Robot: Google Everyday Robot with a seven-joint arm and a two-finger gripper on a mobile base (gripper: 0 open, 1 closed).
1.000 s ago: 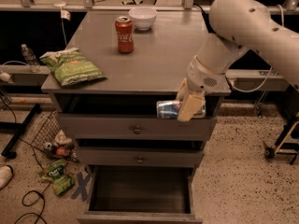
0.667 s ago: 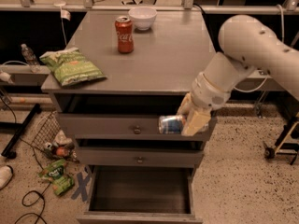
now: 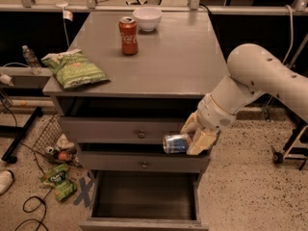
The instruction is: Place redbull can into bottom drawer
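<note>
As the tool (image 3: 194, 134) clamps the redbull can (image 3: 175, 143) sideways, it hangs in front of the middle drawer (image 3: 115, 162), above the open bottom drawer (image 3: 144, 198), right side.

- Slim blue-and-silver redbull can (image 3: 175, 143): lying sideways, right end hidden between the cream fingers; print blurred.
- Two-finger gripper (image 3: 194, 135): in front of the right end of the shallow grey middle drawer (image 3: 144, 162), clamped on the can.
- Large white robot arm (image 3: 269, 81): cut off at the right edge.
- Wide grey bottom drawer (image 3: 144, 223): front lip cut by the lower edge, rear hidden beneath the middle drawer.
- White shoe (image 3: 5, 181): cut off at the left.
- Floor clutter (image 3: 57, 153): too small to tell.
</note>
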